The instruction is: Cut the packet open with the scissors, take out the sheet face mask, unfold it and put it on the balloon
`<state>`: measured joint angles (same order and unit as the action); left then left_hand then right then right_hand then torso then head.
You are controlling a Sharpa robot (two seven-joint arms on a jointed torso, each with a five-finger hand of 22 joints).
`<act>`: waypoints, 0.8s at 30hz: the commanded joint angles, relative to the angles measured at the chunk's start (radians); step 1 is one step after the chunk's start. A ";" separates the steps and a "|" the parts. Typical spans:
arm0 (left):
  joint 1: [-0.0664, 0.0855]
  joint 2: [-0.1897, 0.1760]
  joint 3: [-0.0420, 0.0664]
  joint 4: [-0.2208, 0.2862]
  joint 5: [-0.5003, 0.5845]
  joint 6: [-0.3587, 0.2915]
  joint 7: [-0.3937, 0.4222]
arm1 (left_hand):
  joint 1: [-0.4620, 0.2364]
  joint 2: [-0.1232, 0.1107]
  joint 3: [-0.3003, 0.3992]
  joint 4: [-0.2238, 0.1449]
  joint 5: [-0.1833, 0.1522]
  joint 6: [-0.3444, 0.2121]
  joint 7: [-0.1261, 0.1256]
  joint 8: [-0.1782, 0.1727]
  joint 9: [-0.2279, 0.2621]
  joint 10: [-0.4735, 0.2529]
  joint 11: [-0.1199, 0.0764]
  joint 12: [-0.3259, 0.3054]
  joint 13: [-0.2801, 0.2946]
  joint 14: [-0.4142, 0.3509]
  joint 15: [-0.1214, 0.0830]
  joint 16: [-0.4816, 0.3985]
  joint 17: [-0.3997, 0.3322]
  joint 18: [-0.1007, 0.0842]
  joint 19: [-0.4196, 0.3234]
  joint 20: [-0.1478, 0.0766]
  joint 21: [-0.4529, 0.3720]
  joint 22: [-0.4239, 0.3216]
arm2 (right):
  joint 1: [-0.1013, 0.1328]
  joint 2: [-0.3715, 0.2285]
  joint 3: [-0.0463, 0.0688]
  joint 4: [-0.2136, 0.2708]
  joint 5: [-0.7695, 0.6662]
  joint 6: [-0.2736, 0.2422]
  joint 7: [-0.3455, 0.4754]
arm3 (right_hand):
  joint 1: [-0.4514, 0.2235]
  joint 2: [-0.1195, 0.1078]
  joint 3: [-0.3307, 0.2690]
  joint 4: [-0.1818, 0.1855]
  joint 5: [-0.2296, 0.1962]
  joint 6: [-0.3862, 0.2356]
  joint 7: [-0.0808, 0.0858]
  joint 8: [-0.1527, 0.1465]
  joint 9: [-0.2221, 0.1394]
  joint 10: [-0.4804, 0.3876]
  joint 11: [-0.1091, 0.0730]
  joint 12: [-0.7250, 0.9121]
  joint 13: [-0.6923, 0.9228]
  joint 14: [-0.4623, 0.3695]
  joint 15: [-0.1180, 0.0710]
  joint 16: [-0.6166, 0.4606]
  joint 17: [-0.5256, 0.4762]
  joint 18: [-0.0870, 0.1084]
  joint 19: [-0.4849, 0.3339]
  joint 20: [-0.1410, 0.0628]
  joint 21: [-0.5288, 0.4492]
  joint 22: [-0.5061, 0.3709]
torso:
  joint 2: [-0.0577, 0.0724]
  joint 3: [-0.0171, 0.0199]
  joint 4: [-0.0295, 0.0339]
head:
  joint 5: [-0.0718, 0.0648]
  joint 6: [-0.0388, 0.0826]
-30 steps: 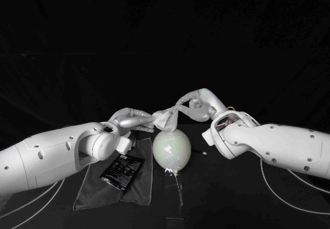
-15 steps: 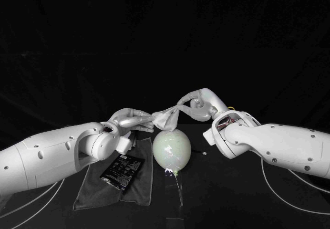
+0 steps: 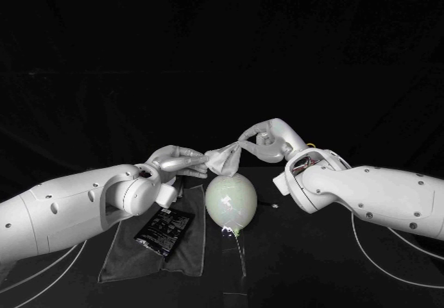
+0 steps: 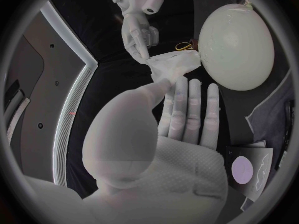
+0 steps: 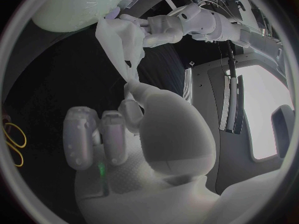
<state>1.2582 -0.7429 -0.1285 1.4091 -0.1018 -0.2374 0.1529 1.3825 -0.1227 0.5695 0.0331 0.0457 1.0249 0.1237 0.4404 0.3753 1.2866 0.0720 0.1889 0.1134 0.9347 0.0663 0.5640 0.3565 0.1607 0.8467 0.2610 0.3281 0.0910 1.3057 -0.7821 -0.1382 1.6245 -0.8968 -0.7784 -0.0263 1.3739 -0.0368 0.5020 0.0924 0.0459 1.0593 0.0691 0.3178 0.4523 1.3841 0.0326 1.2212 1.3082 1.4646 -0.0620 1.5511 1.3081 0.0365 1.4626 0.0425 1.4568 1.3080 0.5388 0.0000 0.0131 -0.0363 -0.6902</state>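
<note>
The mask (image 3: 222, 160) hangs in the air just above the top of the balloon (image 3: 231, 202), bunched and only partly opened, stretched between the two hands. The left hand (image 3: 178, 160) pinches one end between thumb and fingers; the right hand (image 3: 262, 142) pinches the other end higher up, with its other fingers curled in. The balloon stands upright on the worktop (image 3: 305, 256). The cut packet (image 3: 165, 230) lies beside it on a grey cloth (image 3: 190, 253).

The mask looks thin, limp and probably wet, so it will likely cling to itself, sag and tear if pulled hard. The outer edges seem the best place to hold it, well apart, pulling gently sideways. The balloon is light and smooth and may roll or tip under pressure, so the mask should be draped on, not pressed.
</note>
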 commanded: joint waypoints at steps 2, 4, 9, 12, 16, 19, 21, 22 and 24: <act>0.001 0.002 0.001 0.002 0.007 0.020 0.012 | -0.004 0.005 -0.007 -0.002 0.002 -0.008 -0.003 0.003 0.052 0.003 0.000 -0.004 -0.001 0.003 0.001 -0.007 -0.001 0.020 -0.003 0.004 0.002 0.000 | 0.001 0.001 0.001 0.001 -0.013 0.007 0.001 | 0.002 0.007 0.006 0.001 0.003 0.007 -0.003 0.029 0.042 0.064 -0.043 0.003 0.015 0.101 -0.008 0.003 0.243 -0.012 0.060 -0.002 0.003 0.231 | 0.000 -0.0002 -0.0001 | 0.000 0.001; 0.001 0.002 0.001 0.002 0.007 0.020 0.013 | -0.003 0.005 -0.008 -0.003 0.002 -0.009 -0.003 0.003 0.052 0.003 0.000 -0.004 -0.001 0.003 0.001 -0.007 -0.001 0.020 -0.003 0.004 0.001 0.000 | 0.001 0.002 0.001 0.002 -0.013 0.008 0.001 | 0.001 0.005 0.008 -0.002 0.003 0.006 -0.003 0.031 0.043 0.065 -0.043 0.004 0.016 0.101 -0.008 0.003 0.243 -0.012 0.060 -0.003 0.004 0.231 | 0.000 -0.0002 -0.0002 | 0.000 0.001; 0.001 0.003 0.001 0.003 0.006 0.020 0.014 | -0.001 0.005 -0.010 -0.005 0.002 -0.009 -0.003 0.004 0.053 0.003 -0.001 -0.005 -0.001 0.002 0.000 -0.007 -0.001 0.020 -0.003 0.004 0.001 0.000 | 0.001 0.004 0.001 0.005 -0.013 0.010 0.001 | 0.001 0.005 0.008 -0.002 0.003 0.006 -0.003 0.031 0.043 0.065 -0.043 0.004 0.016 0.101 -0.008 0.003 0.243 -0.012 0.060 -0.003 0.004 0.231 | 0.000 0.0002 0.0000 | 0.000 0.001; 0.001 0.003 0.001 0.004 0.005 0.020 0.015 | 0.001 0.006 -0.011 -0.007 0.002 -0.009 -0.002 0.004 0.054 0.002 -0.001 -0.006 -0.001 0.002 0.000 -0.008 -0.001 0.020 -0.003 0.004 0.001 0.000 | 0.001 0.004 0.001 0.006 -0.013 0.009 0.002 | 0.001 0.005 0.008 -0.002 0.003 0.006 -0.003 0.031 0.043 0.065 -0.043 0.004 0.016 0.101 -0.008 0.003 0.243 -0.012 0.060 -0.003 0.004 0.231 | 0.000 0.0002 -0.0003 | 0.000 0.000; 0.001 0.003 0.001 0.004 0.002 0.020 0.017 | 0.003 0.006 -0.012 -0.009 0.002 -0.010 -0.002 0.004 0.055 0.002 -0.001 -0.007 -0.002 0.001 0.000 -0.008 -0.002 0.020 -0.003 0.004 0.001 0.000 | 0.001 0.005 0.001 0.007 -0.013 0.008 0.003 | 0.001 0.005 0.008 -0.002 0.003 0.006 -0.003 0.031 0.043 0.065 -0.043 0.004 0.016 0.101 -0.008 0.003 0.243 -0.012 0.060 -0.003 0.004 0.231 | 0.000 0.0004 0.0001 | 0.000 0.000; 0.001 0.003 0.001 0.004 0.000 0.019 0.018 | 0.005 0.006 -0.013 -0.010 0.002 -0.010 -0.001 0.004 0.056 0.002 -0.001 -0.008 -0.002 0.001 0.000 -0.009 -0.002 0.020 -0.003 0.004 0.001 0.000 | 0.001 0.006 0.001 0.008 -0.013 0.008 0.003 | 0.001 0.005 0.008 -0.002 0.003 0.006 -0.003 0.031 0.043 0.065 -0.043 0.004 0.016 0.101 -0.008 0.003 0.243 -0.012 0.060 -0.003 0.004 0.231 | 0.000 0.0007 -0.0003 | 0.000 0.000; 0.001 0.003 0.001 0.004 -0.003 0.018 0.019 | 0.008 0.006 -0.015 -0.014 0.002 -0.010 0.000 0.005 0.057 0.001 -0.001 -0.009 -0.002 0.000 0.000 -0.010 -0.002 0.020 -0.003 0.004 0.001 -0.001 | 0.001 0.006 0.001 0.009 -0.013 0.007 0.004 | 0.001 0.005 0.008 -0.002 0.003 0.006 -0.003 0.031 0.043 0.065 -0.043 0.004 0.016 0.101 -0.008 0.003 0.243 -0.012 0.060 -0.003 0.004 0.231 | 0.000 0.0005 -0.0005 | 0.000 0.001; 0.001 0.003 0.001 0.004 -0.004 0.018 0.019 | 0.009 0.006 -0.015 -0.015 0.002 -0.010 0.000 0.005 0.057 0.001 -0.001 -0.009 -0.002 0.000 0.000 -0.010 -0.002 0.020 -0.003 0.004 0.001 -0.001 | 0.001 0.006 0.001 0.009 -0.013 0.007 0.004 | 0.001 0.005 0.008 -0.002 0.003 0.006 -0.003 0.031 0.043 0.065 -0.043 0.004 0.016 0.101 -0.008 0.003 0.243 -0.012 0.060 -0.003 0.004 0.231 | 0.000 0.0003 -0.0005 | -0.001 0.001; 0.001 0.003 0.001 0.004 -0.005 0.018 0.019 | 0.010 0.006 -0.015 -0.016 0.002 -0.010 0.001 0.005 0.058 0.001 -0.001 -0.010 -0.002 -0.001 0.000 -0.010 -0.002 0.020 -0.003 0.004 0.001 -0.001 | 0.001 0.007 0.001 0.010 -0.014 0.006 0.004 | 0.001 0.005 0.008 -0.002 0.003 0.006 -0.003 0.031 0.043 0.065 -0.043 0.004 0.016 0.101 -0.008 0.003 0.243 -0.012 0.060 -0.003 0.004 0.231 | 0.000 0.0004 -0.0003 | 0.000 0.001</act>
<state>1.2581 -0.7416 -0.1286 1.4108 -0.1027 -0.2333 0.1560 1.3815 -0.1238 0.5570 0.0207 0.0456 1.0196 0.1215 0.4398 0.3894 1.2865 0.0721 0.1851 0.1123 0.9347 0.0664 0.5601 0.3552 0.1606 0.8467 0.2610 0.3280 0.0908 1.3058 -0.7765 -0.1382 1.6322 -0.8973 -0.7778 -0.0275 1.3738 -0.0369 0.5053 0.0889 0.0464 1.0593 0.0690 0.3178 0.4523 1.3841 0.0326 1.2214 1.3072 1.4683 -0.0626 1.5516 1.3073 0.0364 1.4620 0.0431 1.4567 1.3078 0.5388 0.0004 0.0128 -0.0367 -0.6900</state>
